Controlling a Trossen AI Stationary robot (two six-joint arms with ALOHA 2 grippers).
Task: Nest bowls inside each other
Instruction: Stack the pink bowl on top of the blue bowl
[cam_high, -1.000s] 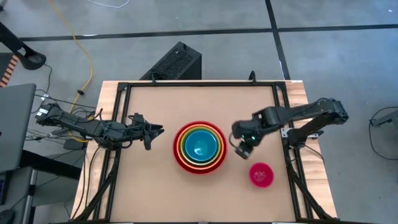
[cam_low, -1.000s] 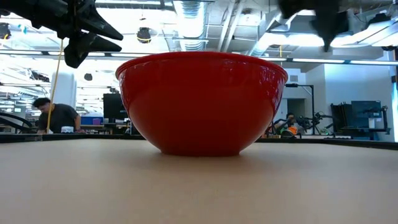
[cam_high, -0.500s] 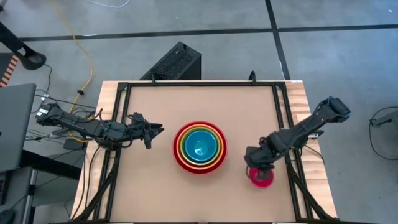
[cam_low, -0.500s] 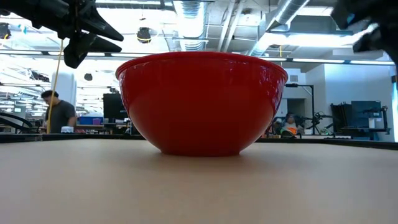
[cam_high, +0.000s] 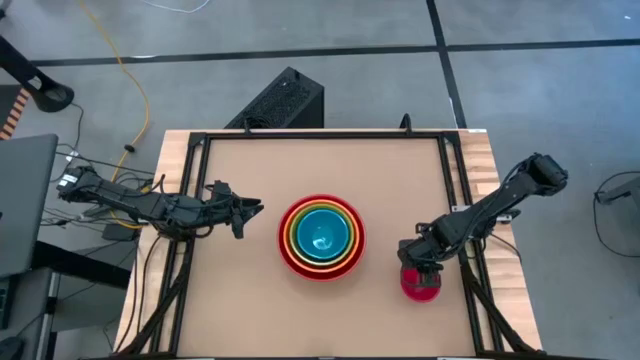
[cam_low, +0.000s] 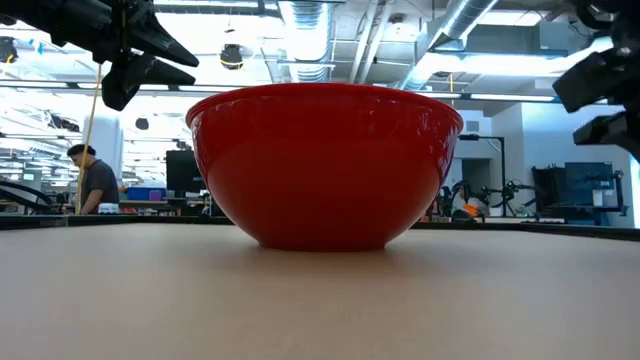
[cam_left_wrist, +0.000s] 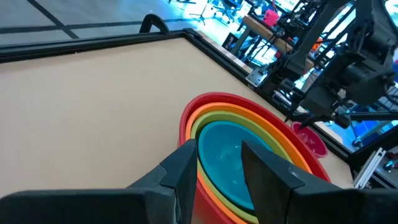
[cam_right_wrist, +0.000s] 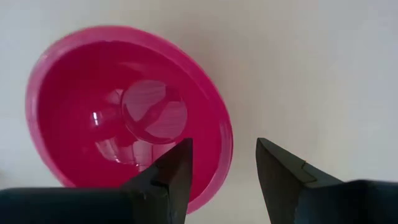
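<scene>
Four bowls sit nested upright mid-table: the red bowl (cam_high: 322, 265) outermost, then orange (cam_high: 291, 236), green (cam_high: 351, 232) and blue (cam_high: 322, 238). In the low view the red bowl (cam_low: 325, 165) rests on its base. The small pink bowl (cam_high: 424, 288) stands alone on the table to the stack's right, nearer the front edge. My right gripper (cam_high: 418, 268) points down over it, open. One finger (cam_right_wrist: 168, 177) is over the pink bowl's hollow (cam_right_wrist: 127, 130) and the other (cam_right_wrist: 286, 177) is outside its rim (cam_right_wrist: 225, 146). My left gripper (cam_high: 246, 210) hangs open, left of the stack.
A black frame (cam_high: 320, 137) edges the table on the far, left and right sides. In the left wrist view my right arm (cam_left_wrist: 348, 68) stands beyond the stack (cam_left_wrist: 249, 155). Bare tabletop lies in front of and behind the stack. People show in the room behind.
My right gripper has gone from beside the stack's right rim toward the table's near right and down over the pink bowl, rolling as it went. It now hangs low with its fingers either side of the rim. The bowls have not moved.
</scene>
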